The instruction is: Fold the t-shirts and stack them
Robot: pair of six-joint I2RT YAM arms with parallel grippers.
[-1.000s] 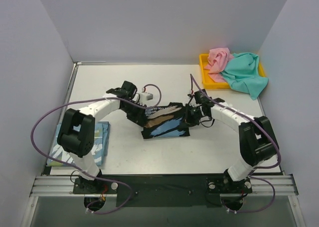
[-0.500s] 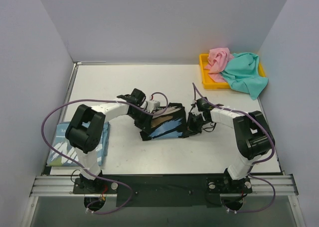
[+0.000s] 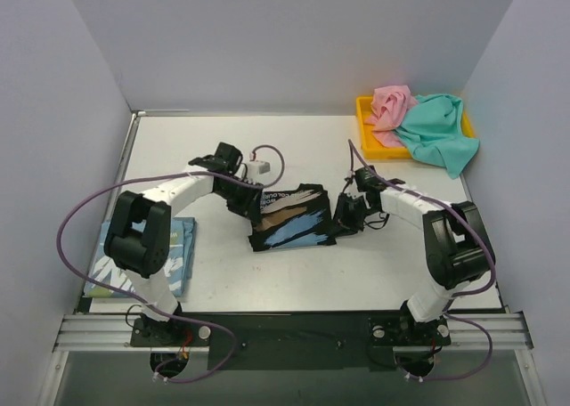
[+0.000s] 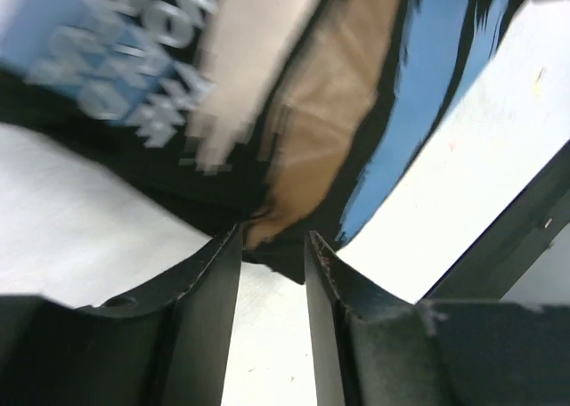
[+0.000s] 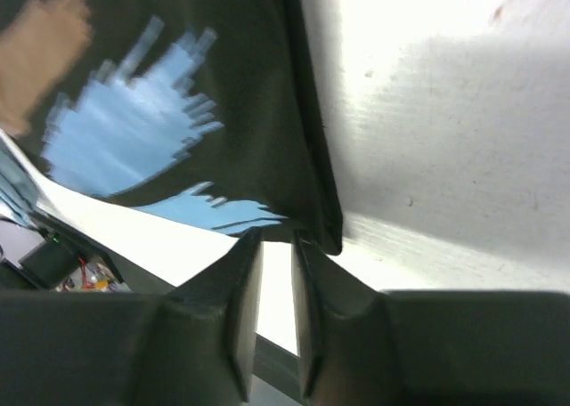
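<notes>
Black shirt (image 3: 292, 217), frame centre: folded, flat. My left claw (image 4: 272, 241) parted, empty, at its corner; right claw (image 5: 276, 237) barely parted, empty. I judge both low at edges to lay fold.

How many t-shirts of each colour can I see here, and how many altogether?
black t-shirt: 1
light blue t-shirt: 1
pink t-shirt: 1
teal t-shirt: 1
Total: 4 t-shirts

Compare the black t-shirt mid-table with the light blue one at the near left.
The black t-shirt lies mid-table; the light blue t-shirt sits at the near-left corner. The black t-shirt shows blue and tan print; the light blue t-shirt bears white marks. Both lie folded flat on the table.
</notes>
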